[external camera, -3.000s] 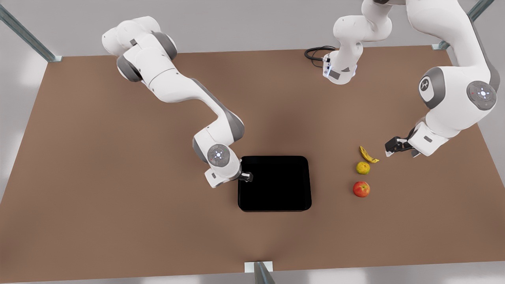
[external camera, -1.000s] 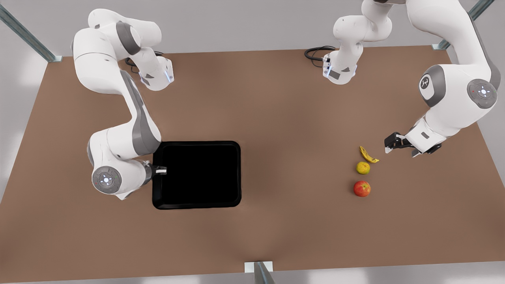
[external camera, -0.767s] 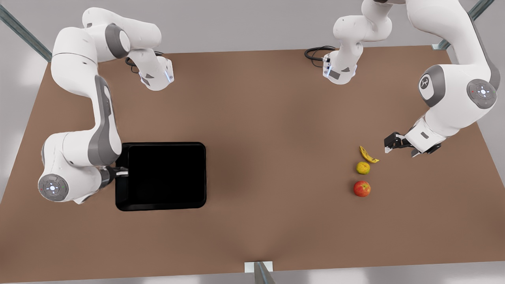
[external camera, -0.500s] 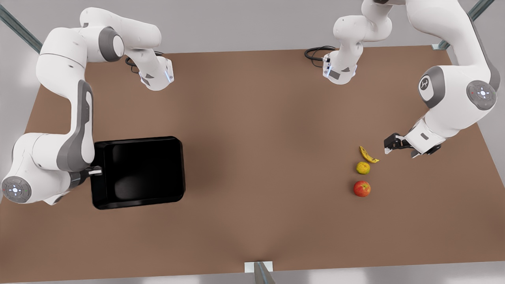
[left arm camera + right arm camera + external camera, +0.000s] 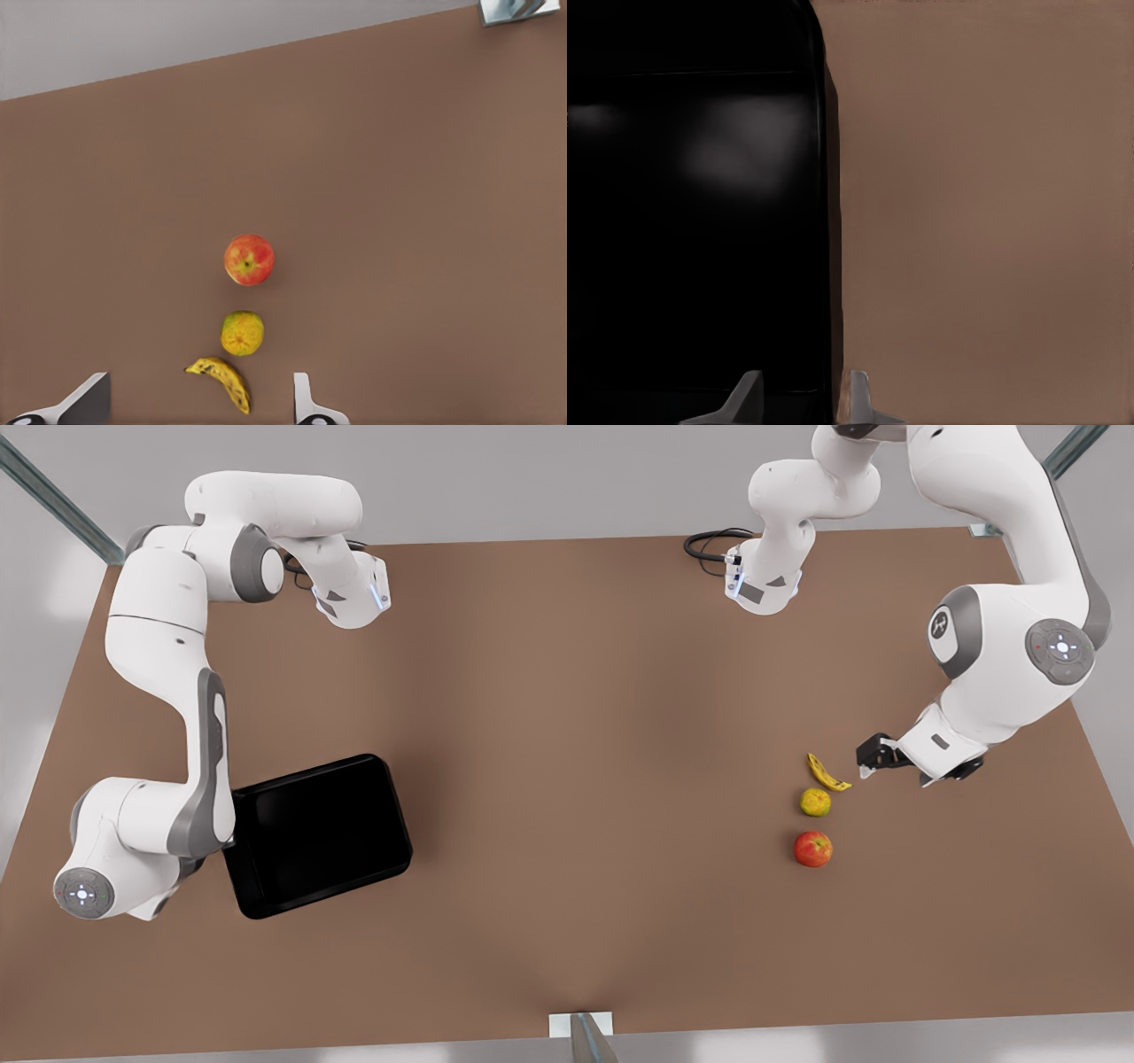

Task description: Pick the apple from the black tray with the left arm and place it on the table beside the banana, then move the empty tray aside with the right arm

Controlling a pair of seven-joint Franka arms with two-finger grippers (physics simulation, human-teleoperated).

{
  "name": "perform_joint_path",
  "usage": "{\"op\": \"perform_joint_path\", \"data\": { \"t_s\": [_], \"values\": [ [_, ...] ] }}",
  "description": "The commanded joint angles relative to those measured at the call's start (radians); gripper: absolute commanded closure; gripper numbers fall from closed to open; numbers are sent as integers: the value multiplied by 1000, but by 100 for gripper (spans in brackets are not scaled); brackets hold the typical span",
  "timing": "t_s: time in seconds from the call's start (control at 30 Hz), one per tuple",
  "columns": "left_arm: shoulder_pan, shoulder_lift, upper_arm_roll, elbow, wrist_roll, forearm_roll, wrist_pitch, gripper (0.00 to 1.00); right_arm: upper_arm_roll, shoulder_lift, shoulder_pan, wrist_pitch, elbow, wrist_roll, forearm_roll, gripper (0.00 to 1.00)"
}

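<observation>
We see the right gripper (image 5: pixel 799 398) pinching the black tray (image 5: pixel 319 833) rim – fingers astride it; left gripper (image 5: pixel 873 760) open, empty, beside the banana (image 5: pixel 827 772).

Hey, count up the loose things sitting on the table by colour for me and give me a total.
Black: 1, the tray
Red: 1, the apple
Yellow: 1, the banana
Yellow-green: 1, the round fruit
Total: 4
</observation>
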Motion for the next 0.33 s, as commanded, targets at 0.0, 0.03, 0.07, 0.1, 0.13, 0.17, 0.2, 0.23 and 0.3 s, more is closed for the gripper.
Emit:
{"op": "perform_joint_path", "data": {
  "t_s": [0.0, 0.03, 0.07, 0.1, 0.13, 0.17, 0.2, 0.23, 0.3],
  "values": [
    [0, -1, 0, 1, -46, 2, 3, 0, 3, -18, 2, 34, 4, -200, 6, 0],
    [0, -1, 0, 1, -46, 2, 3, 0, 26, -57, 5, 17, 4, -199, 8, 0],
    [0, -1, 0, 1, -46, 2, 3, 0, 78, -136, 5, -5, 4, -156, 46, 0],
    [0, -3, 0, 1, -46, 2, 3, 0, 144, -196, 7, -28, 4, -70, 65, 0],
    [-1, -3, 0, 1, -59, 2, 2, 0, 217, -235, 7, -34, 4, 36, 63, 0],
    [-7, -3, -2, 1, -60, 25, 2, 0, 274, -287, 14, -41, 4, 166, 63, 0],
    [-12, -3, -3, 1, -68, 34, 2, 0, 299, -293, 20, -49, 4, 226, 62, 0],
    [-12, -1, -3, 1, -68, 34, 0, 0, 304, -293, 22, -49, 4, 268, 62, 0],
    [-12, -1, -5, -1, -69, 33, 0, 0, 302, -313, 17, -51, 3, 303, 55, 0]
  ]
}}
